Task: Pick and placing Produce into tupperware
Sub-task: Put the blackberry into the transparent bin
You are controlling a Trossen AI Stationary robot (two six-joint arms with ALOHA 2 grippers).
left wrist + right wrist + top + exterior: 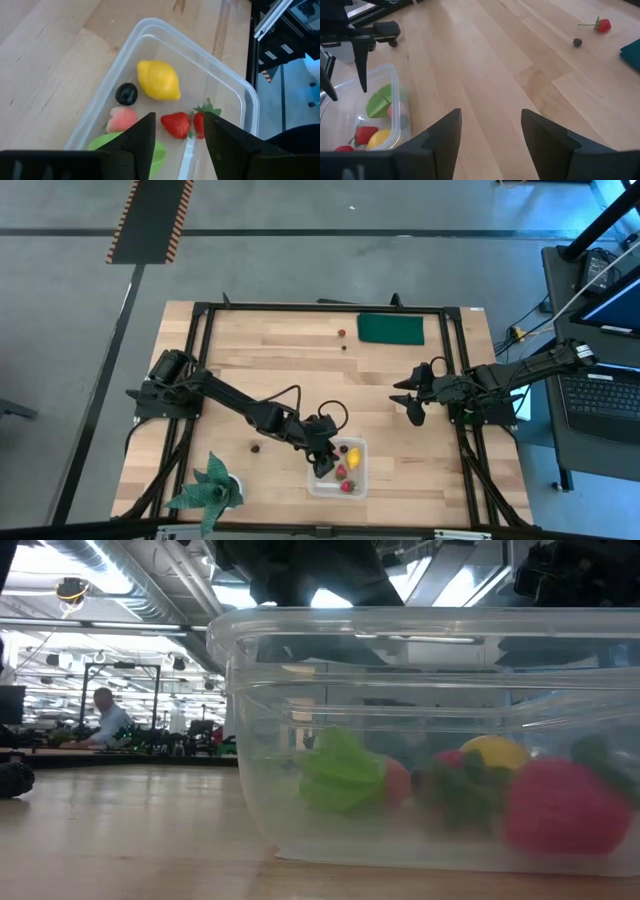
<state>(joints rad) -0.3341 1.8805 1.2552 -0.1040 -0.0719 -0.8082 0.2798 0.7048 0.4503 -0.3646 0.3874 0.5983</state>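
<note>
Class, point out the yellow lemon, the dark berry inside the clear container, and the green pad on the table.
yellow lemon (158, 80), left wrist view, middle of its body.
dark berry (126, 93), left wrist view, its centre.
green pad (391, 328), high view, middle of its top face.

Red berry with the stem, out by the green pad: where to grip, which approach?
Judging by its pose, grip the red berry across its round body, coming straight down. Its thin stem lies flat on the table, too slim to pinch. The right gripper, open, is nearer than the left gripper.
</note>
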